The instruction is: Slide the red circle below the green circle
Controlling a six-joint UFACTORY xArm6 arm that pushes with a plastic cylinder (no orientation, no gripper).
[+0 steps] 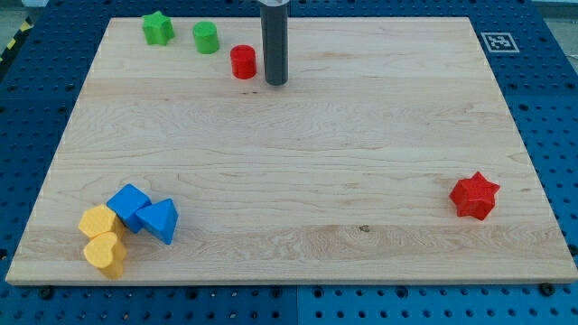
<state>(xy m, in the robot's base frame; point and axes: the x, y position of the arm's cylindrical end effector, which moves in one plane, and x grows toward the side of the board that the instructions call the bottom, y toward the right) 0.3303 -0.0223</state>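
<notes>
red circle (243,61) near the counter (289,181) top edge, just right of and slightly lower than green circle (206,37); my tip (276,82) just beside its right. no jaws here, only a rod. best pushed leftward gently, contact centred, stopping directly under green.

The rod's mount is cut off by the view's top edge, so the arm above it is unseen. By the board's (298,162) bottom-left corner, the blue cube (129,206) hides part of the upper yellow block (97,221), whose shape cannot be made out, and the blue triangular block (160,219) covers the cube's right side. A black-and-white marker (499,41) at the top-right corner is too small to read
</notes>
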